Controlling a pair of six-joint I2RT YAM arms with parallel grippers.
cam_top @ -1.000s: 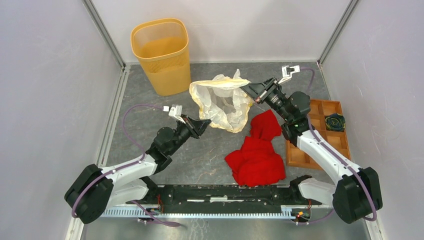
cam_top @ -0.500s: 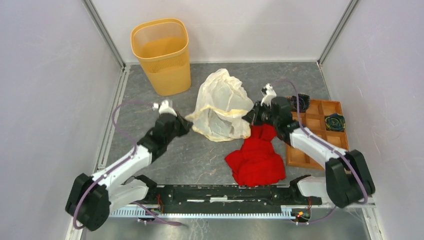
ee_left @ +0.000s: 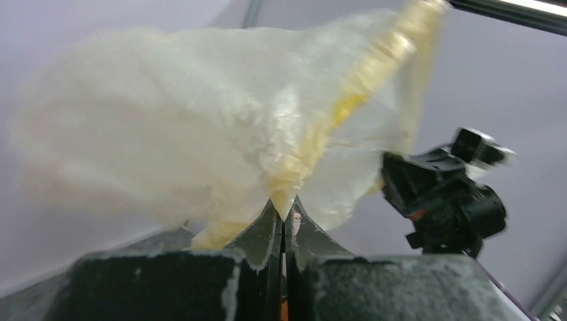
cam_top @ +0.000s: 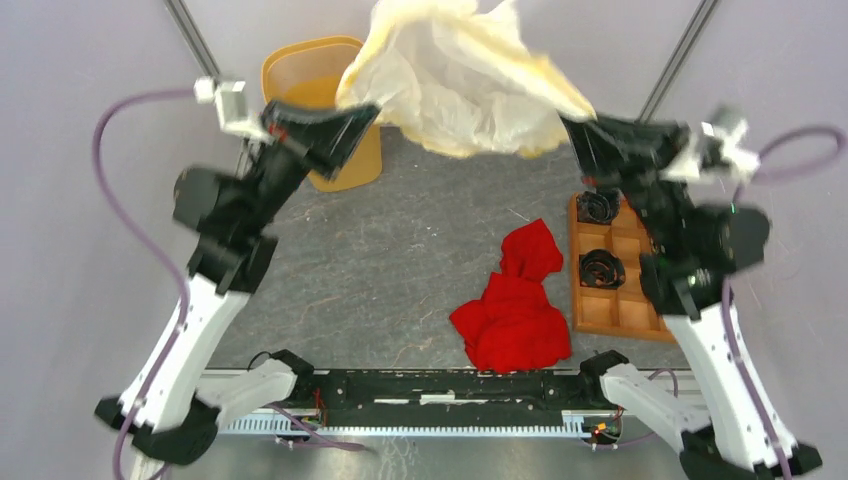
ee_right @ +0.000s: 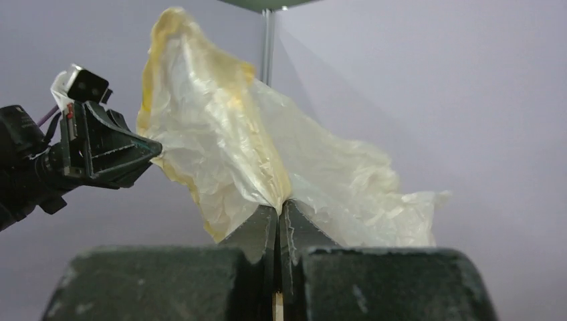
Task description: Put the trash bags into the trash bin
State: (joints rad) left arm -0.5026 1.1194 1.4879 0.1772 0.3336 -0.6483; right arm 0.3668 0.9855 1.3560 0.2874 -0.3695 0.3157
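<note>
Cream-white translucent trash bag [cam_top: 460, 80] held aloft, stretched between both arms, above table, partly over trash bin [cam_top: 345, 165]. Film pinched at one edge by left gripper [cam_top: 368, 110], jaws closed; opposite edge pinched by right gripper [cam_top: 570, 124], jaws closed. Bin upright at far left, mouth partly hidden; contents cannot tell. Wooden tray [cam_top: 605, 312] holds two black round items [cam_top: 598, 207] in separate compartments. Red cloth [cam_top: 515, 305] just beside tray.

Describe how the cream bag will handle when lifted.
Probably floppy: the bag sags and billows between the left claw and right claw. Likely very light: thin translucent film. It may slip, since each claw pinches only an edge.
</note>
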